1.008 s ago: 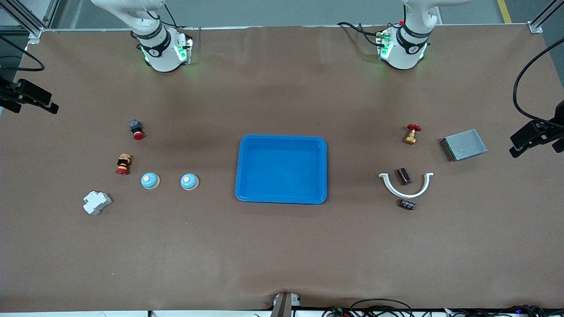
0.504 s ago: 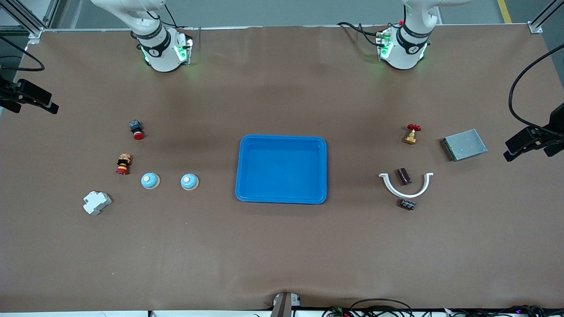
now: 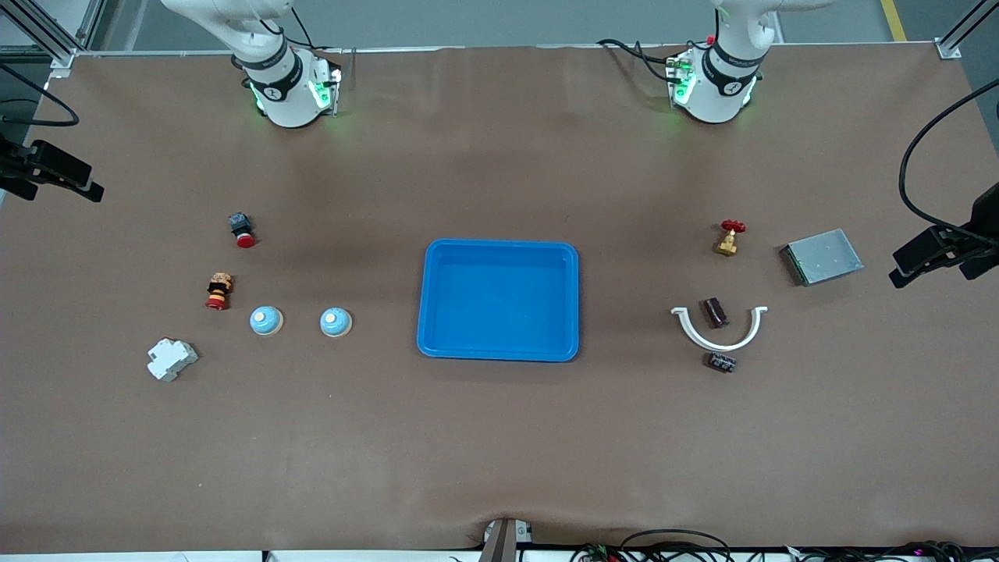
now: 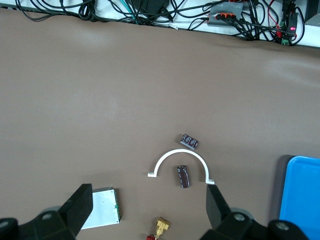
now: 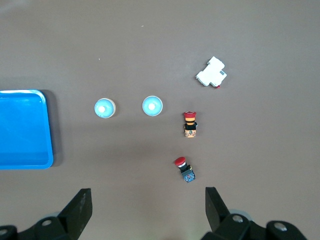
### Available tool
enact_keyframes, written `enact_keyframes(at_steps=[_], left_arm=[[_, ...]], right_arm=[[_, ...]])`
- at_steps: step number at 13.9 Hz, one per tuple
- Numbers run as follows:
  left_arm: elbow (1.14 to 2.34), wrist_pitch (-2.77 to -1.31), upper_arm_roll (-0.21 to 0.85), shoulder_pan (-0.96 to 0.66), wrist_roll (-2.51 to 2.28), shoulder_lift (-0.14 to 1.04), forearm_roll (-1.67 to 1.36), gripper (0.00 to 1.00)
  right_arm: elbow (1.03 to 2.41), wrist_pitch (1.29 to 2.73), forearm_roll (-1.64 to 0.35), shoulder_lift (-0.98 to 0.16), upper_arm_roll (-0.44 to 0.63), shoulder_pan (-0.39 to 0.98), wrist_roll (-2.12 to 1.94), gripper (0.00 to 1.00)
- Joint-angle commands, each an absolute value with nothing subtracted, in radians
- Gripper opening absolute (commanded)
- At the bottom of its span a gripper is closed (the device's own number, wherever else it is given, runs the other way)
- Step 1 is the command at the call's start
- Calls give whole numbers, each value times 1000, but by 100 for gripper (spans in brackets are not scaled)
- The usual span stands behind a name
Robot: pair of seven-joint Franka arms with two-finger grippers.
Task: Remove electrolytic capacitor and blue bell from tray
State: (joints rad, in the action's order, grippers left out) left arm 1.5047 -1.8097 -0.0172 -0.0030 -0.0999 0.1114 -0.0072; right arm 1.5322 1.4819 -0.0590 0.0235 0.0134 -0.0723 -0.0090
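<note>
While both open pincers wait high, bells (image 3: pixel 266 320) flank nothing.

Hmm, better:

2 blue bells (image 3: pixel 266 321) (image 3: pixel 335 321) side by side, 2 dark capacitors (image 3: pixel 714 312) (image 3: pixel 722 362) lying flat

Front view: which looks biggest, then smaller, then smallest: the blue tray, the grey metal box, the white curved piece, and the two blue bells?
1. Blue tray, by far the biggest.
2. Grey metal box.
3. White curved piece: wide but thin.
4. The two blue bells look the same size, so they tie.
</note>
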Motion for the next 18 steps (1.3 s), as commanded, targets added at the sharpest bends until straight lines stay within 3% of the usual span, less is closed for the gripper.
enact_keyframes(at_steps=[1,18], left_arm=[[1503,-1812,-21,-6,-75,103,-35,100],[1505,-1802,-20,-14,-75,54,-54,100]], right_arm=[[1551,1506,-74,37,5,-91,-9,100],[1554,1543,-49,15,5,-89,-14,100]])
